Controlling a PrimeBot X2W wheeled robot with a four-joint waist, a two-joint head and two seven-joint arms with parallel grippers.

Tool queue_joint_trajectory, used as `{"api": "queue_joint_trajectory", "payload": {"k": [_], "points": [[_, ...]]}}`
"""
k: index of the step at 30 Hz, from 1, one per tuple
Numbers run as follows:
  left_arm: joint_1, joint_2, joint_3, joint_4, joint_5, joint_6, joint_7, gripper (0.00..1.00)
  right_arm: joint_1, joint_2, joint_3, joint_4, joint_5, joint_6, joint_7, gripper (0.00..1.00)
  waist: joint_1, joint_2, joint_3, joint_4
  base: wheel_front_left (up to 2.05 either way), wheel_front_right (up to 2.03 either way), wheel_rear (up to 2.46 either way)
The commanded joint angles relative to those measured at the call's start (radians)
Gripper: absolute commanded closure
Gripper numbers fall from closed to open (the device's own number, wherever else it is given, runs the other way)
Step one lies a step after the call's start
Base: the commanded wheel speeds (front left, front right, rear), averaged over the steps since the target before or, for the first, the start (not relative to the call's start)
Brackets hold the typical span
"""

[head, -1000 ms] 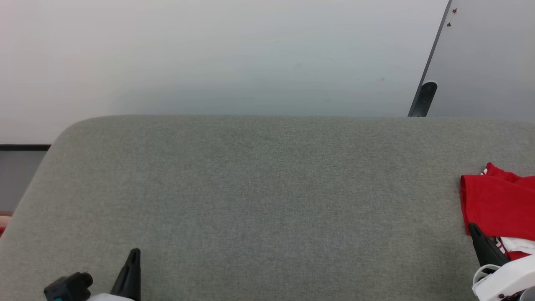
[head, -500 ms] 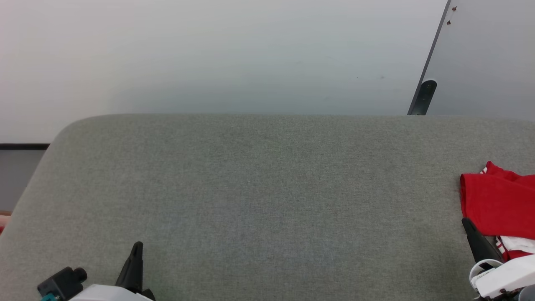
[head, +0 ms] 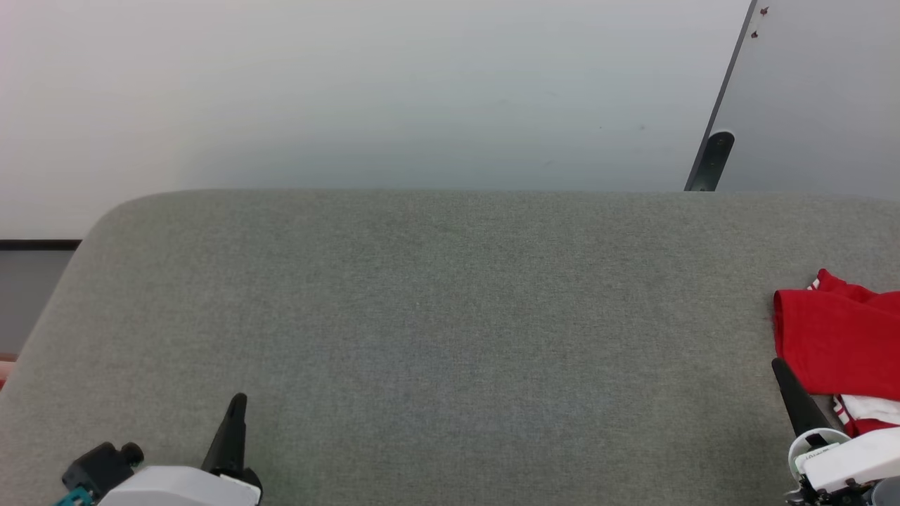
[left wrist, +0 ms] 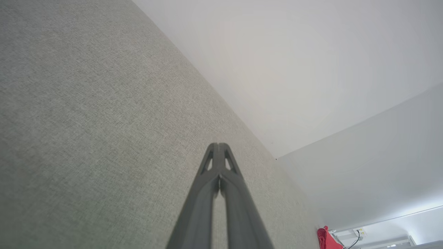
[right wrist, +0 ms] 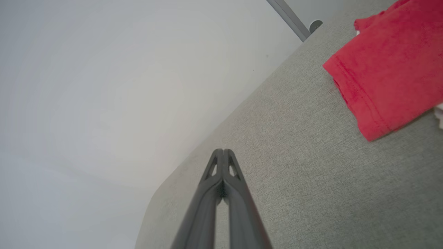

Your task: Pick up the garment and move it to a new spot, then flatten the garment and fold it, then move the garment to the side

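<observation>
Red garment point(head: 837, 334) bunched at right edge of grey cushion point(head: 450, 316).
Just left of it, right gripper point(head: 782, 376): jaws pressed together, gripping nothing, clear of the cloth. Well apart, near the front left corner, left gripper point(head: 238, 411): jaws likewise closed, empty, over bare fabric.

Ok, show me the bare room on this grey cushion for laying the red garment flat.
The widest bare stretch is the middle of the grey cushion, from the left gripper across to the right gripper and back to the wall. The crowded spot is the right end, where the garment lies beside that gripper.
</observation>
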Motion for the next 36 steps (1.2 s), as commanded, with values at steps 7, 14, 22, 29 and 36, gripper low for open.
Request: {"api": "queue_joint_trajectory", "payload": {"k": [7,14,22,29,36], "points": [[-0.033,-0.015,0.025,0.001,-0.076,-0.019,0.020,1.00,-0.030,0.009,0.001,0.001,0.079,0.000,-0.012,1.00,0.0000,0.0000,0.002,-0.001,0.00,0.00,0.00],[-0.043,-0.033,0.040,0.009,-0.137,-0.031,0.038,1.00,-0.034,0.020,0.001,0.011,0.142,0.000,-0.018,1.00,0.0000,0.0000,0.005,-0.002,0.00,0.00,0.00],[-0.056,-0.053,0.056,0.017,-0.202,-0.043,0.058,1.00,-0.037,0.031,0.001,0.021,0.210,0.000,-0.025,1.00,0.0000,0.0000,0.008,-0.004,0.00,0.00,0.00],[-0.065,-0.068,0.069,0.025,-0.254,-0.054,0.074,1.00,-0.043,0.040,0.002,0.029,0.264,0.000,-0.030,1.00,0.0000,0.0000,0.010,-0.005,0.00,0.00,0.00],[-0.074,-0.082,0.081,0.032,-0.297,-0.062,0.088,1.00,-0.047,0.048,0.002,0.037,0.308,0.000,-0.034,1.00,0.0000,0.0000,0.013,-0.006,0.00,0.00,0.00]]}}
